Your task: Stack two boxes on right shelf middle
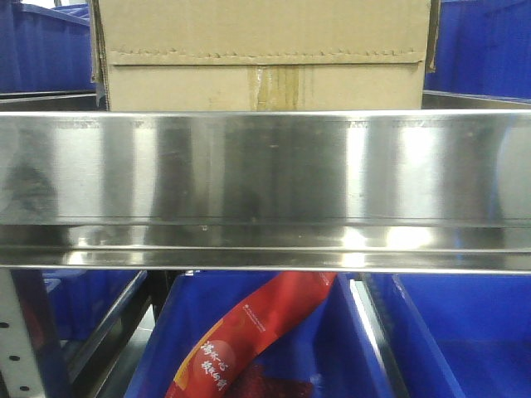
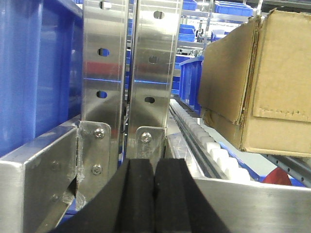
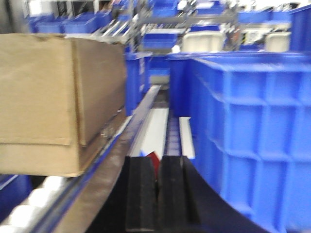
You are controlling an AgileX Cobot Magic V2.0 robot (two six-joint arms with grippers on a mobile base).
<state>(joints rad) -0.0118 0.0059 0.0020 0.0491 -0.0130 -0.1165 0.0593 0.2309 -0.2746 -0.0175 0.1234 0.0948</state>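
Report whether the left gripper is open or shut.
Shut. In the left wrist view the left gripper's two black pads meet along a thin seam with nothing between them, in front of the steel shelf uprights.

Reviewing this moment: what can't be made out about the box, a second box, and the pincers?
- Box top: cut off by the front view's upper edge; its base hides behind the shelf lip.
- Second box: in no view; whether a stack exists cannot be told.
- Box underside: the left wrist view crops it, and the right wrist view is motion-blurred.
- Left pincer and right pincer: pads look together and empty, but their lower parts are cut off by the bottom edge.
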